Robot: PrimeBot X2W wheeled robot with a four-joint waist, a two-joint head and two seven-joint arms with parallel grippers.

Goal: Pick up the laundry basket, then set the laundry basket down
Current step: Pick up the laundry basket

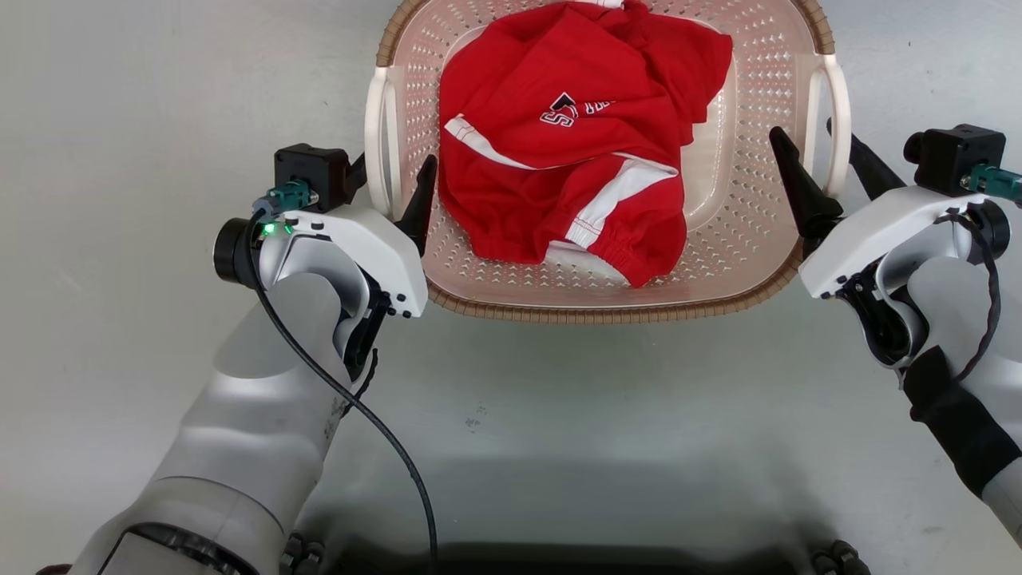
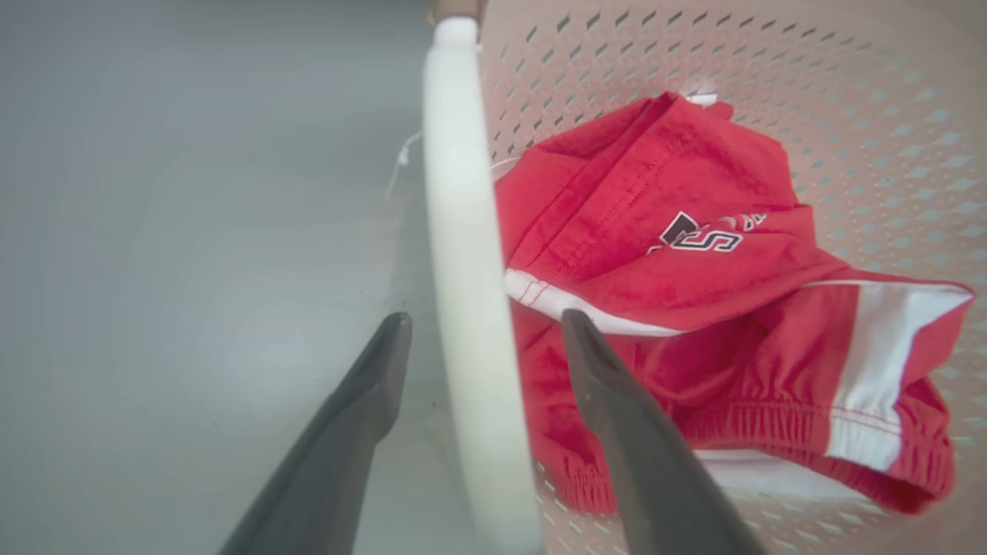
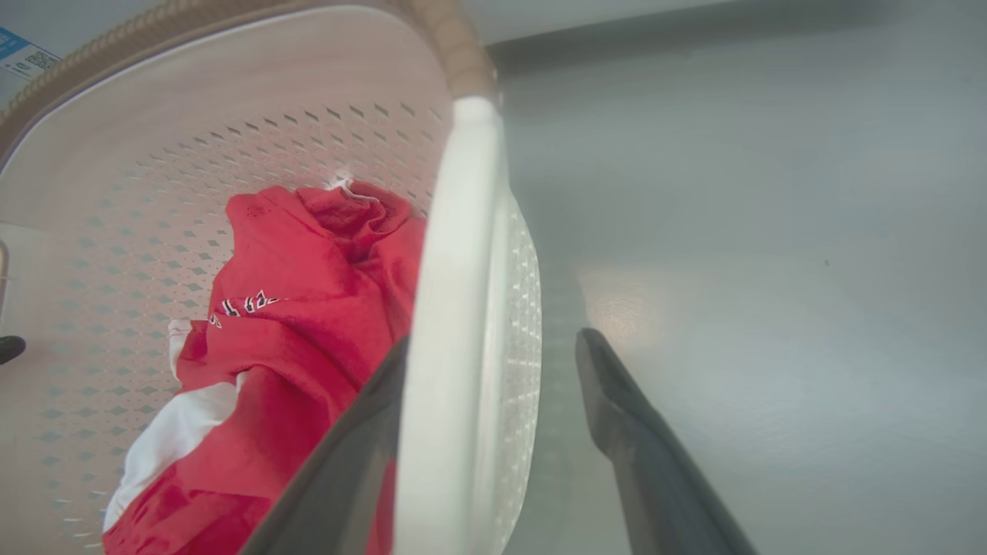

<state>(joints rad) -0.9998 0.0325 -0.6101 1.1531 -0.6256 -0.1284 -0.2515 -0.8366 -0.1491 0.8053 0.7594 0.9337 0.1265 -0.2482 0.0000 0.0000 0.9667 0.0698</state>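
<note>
One laundry basket (image 1: pixel 591 308), one garment (image 1: pixel 559 160), left gripper (image 1: pixel 396 166), right gripper (image 1: pixel 803 128) — both spread

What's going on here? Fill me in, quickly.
A two-armed robot is about to lift the laundry basket, which holds a red garment and appears to sit on the grey table. Its left hand is open with one finger on each side of the left white handle; its right hand straddles the right handle the same way. Neither has closed yet.
</note>
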